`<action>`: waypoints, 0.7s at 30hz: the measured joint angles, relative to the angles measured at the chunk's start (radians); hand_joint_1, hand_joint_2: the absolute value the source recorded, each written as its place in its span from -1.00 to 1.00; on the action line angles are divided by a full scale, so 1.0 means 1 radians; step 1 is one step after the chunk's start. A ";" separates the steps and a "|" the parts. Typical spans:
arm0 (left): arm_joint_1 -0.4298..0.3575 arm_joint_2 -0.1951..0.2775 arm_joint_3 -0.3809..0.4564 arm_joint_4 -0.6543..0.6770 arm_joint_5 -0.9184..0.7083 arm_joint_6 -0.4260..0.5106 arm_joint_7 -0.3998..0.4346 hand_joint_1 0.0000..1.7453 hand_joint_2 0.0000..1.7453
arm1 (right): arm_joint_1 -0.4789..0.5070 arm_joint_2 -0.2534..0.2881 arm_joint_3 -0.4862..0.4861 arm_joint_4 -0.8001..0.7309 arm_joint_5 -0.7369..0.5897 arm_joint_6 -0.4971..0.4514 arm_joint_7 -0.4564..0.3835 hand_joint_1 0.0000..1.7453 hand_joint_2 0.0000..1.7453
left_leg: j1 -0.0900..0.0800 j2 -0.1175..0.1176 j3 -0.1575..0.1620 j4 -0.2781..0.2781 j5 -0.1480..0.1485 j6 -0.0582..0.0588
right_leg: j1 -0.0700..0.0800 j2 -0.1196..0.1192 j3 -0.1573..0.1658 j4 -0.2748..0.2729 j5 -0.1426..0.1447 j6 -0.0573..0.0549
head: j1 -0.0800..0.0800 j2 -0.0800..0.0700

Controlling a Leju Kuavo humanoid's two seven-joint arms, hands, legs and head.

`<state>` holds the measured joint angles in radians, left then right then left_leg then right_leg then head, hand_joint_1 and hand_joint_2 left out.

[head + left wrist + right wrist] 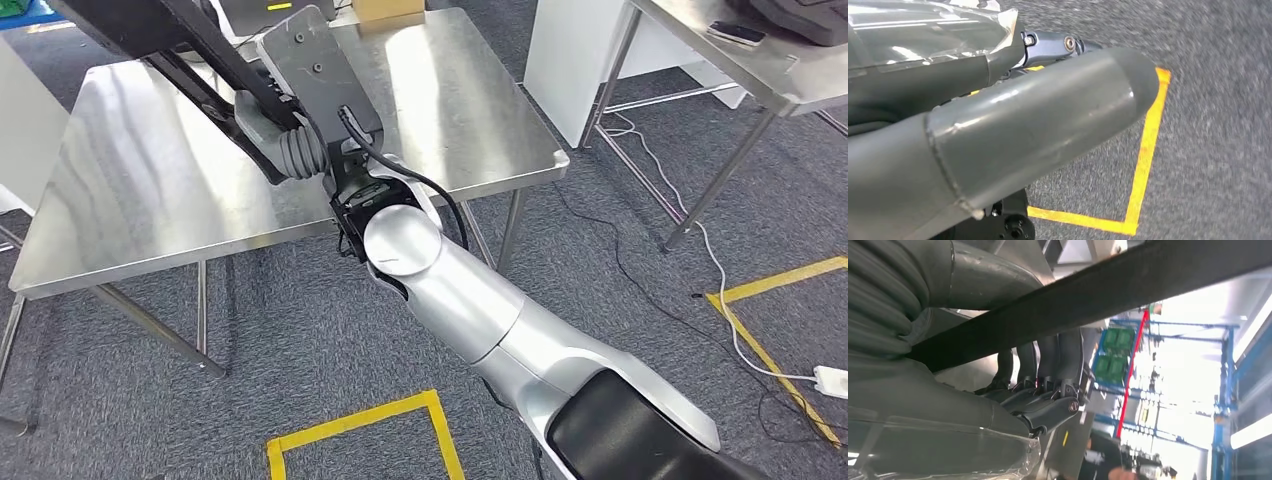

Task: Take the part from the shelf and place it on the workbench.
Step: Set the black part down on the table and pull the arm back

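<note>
One part (190, 50), a long black bar, is in the right hand (275, 135), carried above the steel bench (130, 190). In the head view the thumb and ribbed cover sit against the bar's underside and the dark fingers wrap over it; the right wrist view shows the same grip close up, the bar (1088, 295) crossing between thumb and fingers (1048, 365). So this hand is closed firmly around the part.

Judging by this, most of the task looks done: the part is off the shelf and has been brought to the bench. What is left is the placing itself. The bar appears tilted, its far end running out of the top left of the head view, and I cannot tell whether any of it touches the steel yet. The lowering and the release are not yet done.

The left hand (1013, 130) appears in its own wrist view over grey carpet and a yellow tape outline (1143, 165); its thick thumb lies straight and nothing shows in it, but the fingers are mostly hidden, so whether it is spread or curled cannot be told.

As for containers, a cardboard box (388, 10) stands at the bench's far edge; its contents cannot be seen.
</note>
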<state>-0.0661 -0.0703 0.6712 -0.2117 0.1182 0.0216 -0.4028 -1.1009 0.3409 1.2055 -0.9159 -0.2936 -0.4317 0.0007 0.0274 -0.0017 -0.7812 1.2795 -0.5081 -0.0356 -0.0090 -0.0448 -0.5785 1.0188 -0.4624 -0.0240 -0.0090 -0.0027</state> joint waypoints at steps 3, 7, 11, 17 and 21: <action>-0.001 0.002 0.001 0.000 0.000 -0.002 0.000 -1.00 -1.00 | -0.003 0.000 0.009 0.000 0.007 -0.006 0.004 1.00 1.00 | -0.004 0.041 0.104 -0.187 0.085 0.008 | 0.005 -0.033 0.009 0.000 -0.009 0.007 | 0.000 0.000; -0.004 0.001 0.003 -0.001 0.003 -0.005 -0.005 -1.00 -1.00 | -0.007 0.001 0.018 0.000 0.020 -0.008 0.007 1.00 1.00 | -0.018 0.046 0.139 -0.259 0.100 0.034 | 0.016 -0.069 0.019 -0.003 -0.019 0.025 | 0.002 0.000; -0.005 -0.012 0.011 -0.001 0.009 -0.003 -0.016 -1.00 -1.00 | -0.008 -0.002 0.021 -0.001 0.032 -0.007 0.007 1.00 1.00 | -0.007 0.000 0.150 -0.277 0.111 0.059 | 0.010 -0.001 -0.027 0.102 -0.076 0.030 | 0.006 0.000; -0.005 -0.021 0.022 -0.002 0.004 -0.010 -0.019 -1.00 -1.00 | 0.002 -0.002 0.027 0.002 0.043 -0.007 0.010 1.00 1.00 | -0.006 -0.083 0.150 -0.274 0.110 0.062 | 0.003 0.049 -0.088 0.175 -0.064 0.051 | 0.010 0.000; 0.000 -0.024 0.027 -0.002 -0.005 -0.014 -0.020 -1.00 -1.00 | 0.003 -0.002 0.026 0.003 0.071 -0.010 0.012 1.00 1.00 | -0.009 -0.114 0.143 -0.265 0.105 0.043 | -0.001 0.077 -0.019 0.005 0.006 0.046 | 0.009 0.000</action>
<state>-0.0662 -0.0941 0.6986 -0.2136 0.1132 0.0073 -0.4224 -1.0979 0.3391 1.2318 -0.9131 -0.2223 -0.4416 0.0123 0.0181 -0.1160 -0.6378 1.0142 -0.4035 0.0074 -0.0103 0.0320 -0.5975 1.0237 -0.4562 0.0220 -0.0002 -0.0027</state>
